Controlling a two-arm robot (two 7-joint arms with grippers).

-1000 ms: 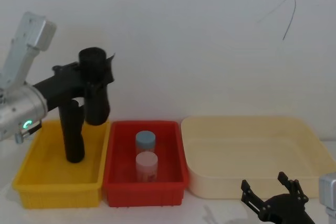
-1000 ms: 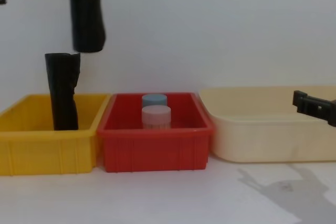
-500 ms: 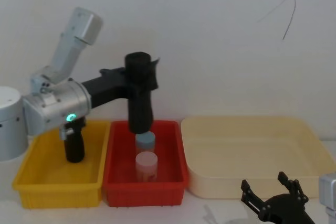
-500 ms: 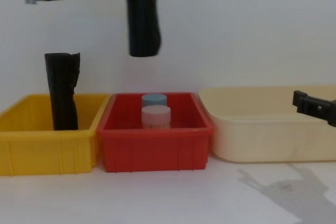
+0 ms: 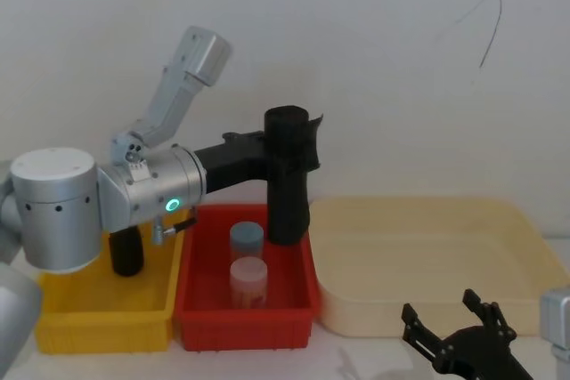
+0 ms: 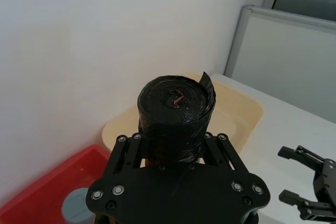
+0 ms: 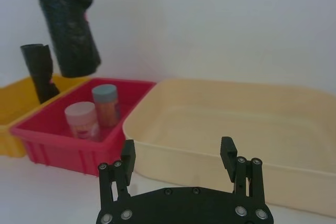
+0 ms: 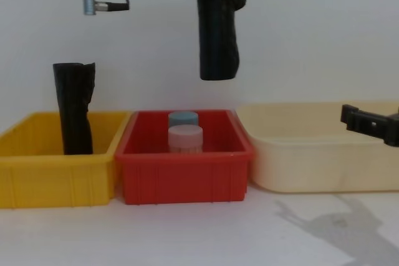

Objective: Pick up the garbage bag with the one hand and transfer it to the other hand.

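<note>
Left claw (image 5: 283, 144) clamped on the garbage bag (image 5: 289, 202) near its top. The bag is upright in the air over the middle of the worktop (image 8: 199, 235), above the red bin's (image 5: 245, 327) far right corner, beside the cream tray (image 5: 401, 205). Right claw (image 5: 450, 313) low at the worktop's front right — fingers spread, holding nothing. A second black roll (image 8: 73, 107) stands in the yellow bin (image 8: 56, 182).

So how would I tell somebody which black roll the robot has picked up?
Find the red bin in the middle of the row. Up in the air over its right side hangs the garbage bag, a black rolled column gripped near its top by the left gripper. The other black roll stands down in the yellow bin, untouched.
</note>
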